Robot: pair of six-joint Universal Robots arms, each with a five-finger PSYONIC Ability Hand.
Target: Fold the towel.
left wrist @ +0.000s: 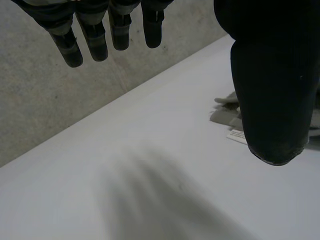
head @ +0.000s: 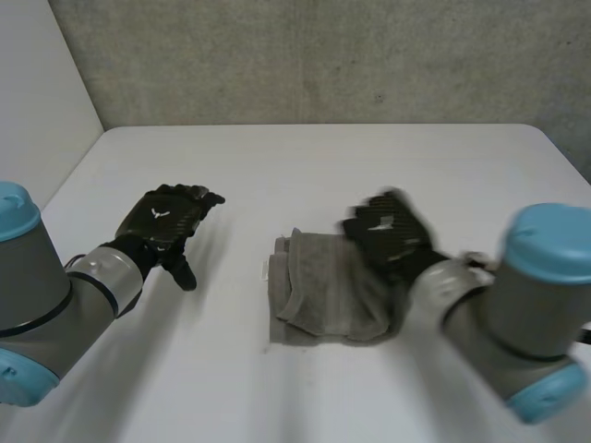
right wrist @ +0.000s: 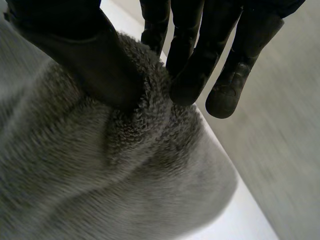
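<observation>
The white worktop (head: 305,166) runs out to a grey concrete wall (head: 305,55). A grey towel (head: 319,291) lies on the worktop a little right of the middle. It is folded into a rumpled, layered bundle, and a small white tag (head: 263,270) pokes out at its left edge.

The left arm (head: 55,295) reaches in from the near left and the right arm (head: 517,314) from the near right.

The right robot hand (head: 388,231) is up in the air, quickly carrying the towel's far right part. In its wrist view the thumb (right wrist: 90,55) digs into the pile from one side and the fingers (right wrist: 192,75) lie against the other, so a raised ridge of cloth is pinched between them.

The left robot hand (head: 166,221) hangs above bare worktop, well to the left of the towel. Its fingers are straight and relaxed with the thumb set apart, and it holds nothing. In the left wrist view the towel's edge and the tag lie just beyond that thumb.
</observation>
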